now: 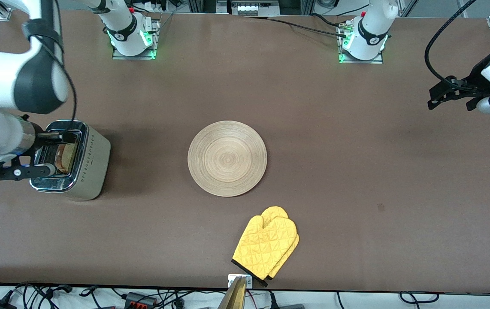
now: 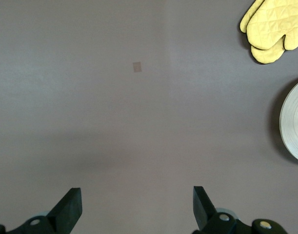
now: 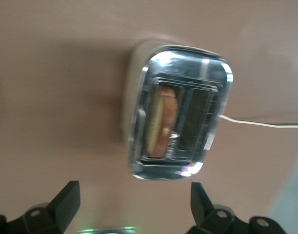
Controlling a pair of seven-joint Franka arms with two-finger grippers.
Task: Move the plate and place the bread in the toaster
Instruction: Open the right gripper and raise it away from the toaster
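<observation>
The toaster (image 1: 83,165) stands at the right arm's end of the table, and the bread (image 1: 66,156) sits in one of its slots, top edge showing. The right wrist view shows the toaster (image 3: 180,112) from above with the bread (image 3: 161,122) in the slot. My right gripper (image 1: 58,153) is open and empty well above the toaster; in its wrist view (image 3: 133,204) nothing is between the fingers. The plate (image 1: 227,158) lies bare at the table's middle; its rim shows in the left wrist view (image 2: 296,122). My left gripper (image 1: 450,101) waits open and empty over the left arm's end of the table (image 2: 137,204).
Two yellow oven mitts lie, one on the other, nearer the front camera than the plate, close to the table edge; they also show in the left wrist view (image 2: 270,29). The toaster's white cord (image 3: 261,123) trails off its side. A small mark (image 2: 137,67) is on the table.
</observation>
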